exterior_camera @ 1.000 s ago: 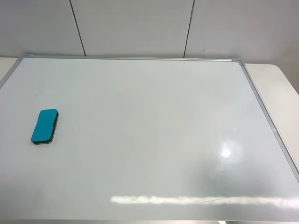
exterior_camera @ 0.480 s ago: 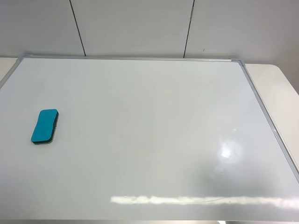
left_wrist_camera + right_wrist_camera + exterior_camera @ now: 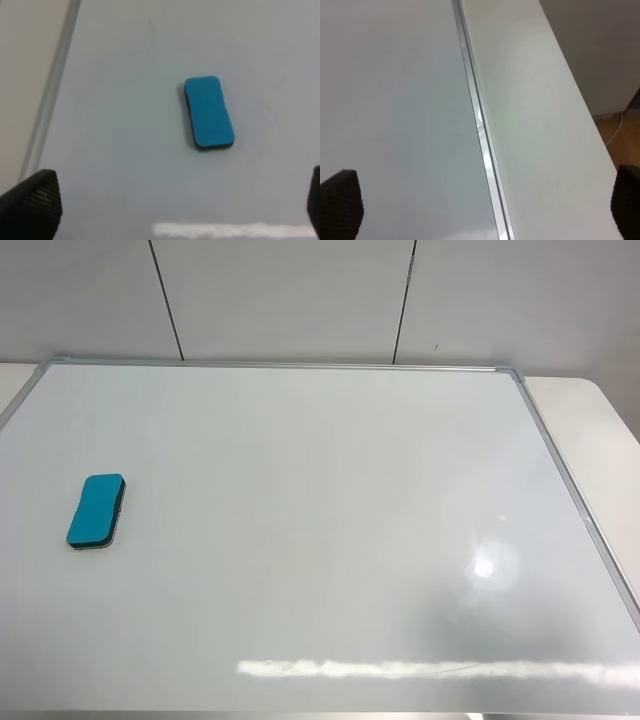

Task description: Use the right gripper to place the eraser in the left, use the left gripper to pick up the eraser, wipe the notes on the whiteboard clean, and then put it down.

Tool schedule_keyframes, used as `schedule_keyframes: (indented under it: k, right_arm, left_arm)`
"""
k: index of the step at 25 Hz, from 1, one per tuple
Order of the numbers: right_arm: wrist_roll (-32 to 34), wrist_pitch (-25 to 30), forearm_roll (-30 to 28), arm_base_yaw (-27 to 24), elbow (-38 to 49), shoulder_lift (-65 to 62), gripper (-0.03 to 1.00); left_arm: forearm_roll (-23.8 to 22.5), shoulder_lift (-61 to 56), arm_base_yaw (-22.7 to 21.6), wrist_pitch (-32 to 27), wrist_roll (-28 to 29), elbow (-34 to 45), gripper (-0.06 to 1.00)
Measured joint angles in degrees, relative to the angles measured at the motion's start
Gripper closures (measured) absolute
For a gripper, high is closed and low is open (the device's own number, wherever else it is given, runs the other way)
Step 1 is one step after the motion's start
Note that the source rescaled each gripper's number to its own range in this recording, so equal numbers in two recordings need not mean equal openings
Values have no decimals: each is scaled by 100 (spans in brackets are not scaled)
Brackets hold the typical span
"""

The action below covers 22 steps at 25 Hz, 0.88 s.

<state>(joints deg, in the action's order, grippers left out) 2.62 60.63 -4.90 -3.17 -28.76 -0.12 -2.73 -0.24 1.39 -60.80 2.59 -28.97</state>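
Left wrist view: the left gripper [image 3: 172, 210] shows only as two black textured fingertips [image 3: 32, 202] at the picture's corners, set far apart, so its jaws stand wide and hold nothing.
Eraser from the left gripper: the eraser [image 3: 208, 112] lies ahead of the open jaws, apart from both fingertips, a little toward the side of the far fingertip.
Long axis: in this view the eraser's length runs nearly straight away from the gripper, with a slight tilt, so the jaws face its two long sides.
Right wrist view: the right gripper [image 3: 485, 210] is wide too and empty; one dark fingertip [image 3: 340, 200] sits over the whiteboard and the other over the pale surface [image 3: 535, 100] beside it.
Under the right gripper: the silver frame of the whiteboard [image 3: 395, 100] runs between the two fingertips; no eraser is in this view.
Exterior high view: no arm and no gripper appears here.
Eraser place: the eraser [image 3: 96, 511] rests flat on the whiteboard [image 3: 320, 540], on the left part of the board, near its left frame and well apart from the right frame.
Nearer arm: by my judgement the left arm is nearer, because only its camera sees the eraser.
Notes: I find no red marks on the board in any view.
Task stage: it seems the task is still at the start and the eraser is not yet picked up.
Writing and brands: none can be read on the eraser, the board or the frame.
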Motion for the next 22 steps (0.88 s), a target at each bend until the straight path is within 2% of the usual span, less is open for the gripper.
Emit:
schedule_keyframes:
  k: [22]
  right_arm:
    - [0,0,0,0,0,0,-3]
  left_arm:
    - [7,-8,0,7,0,0,-6]
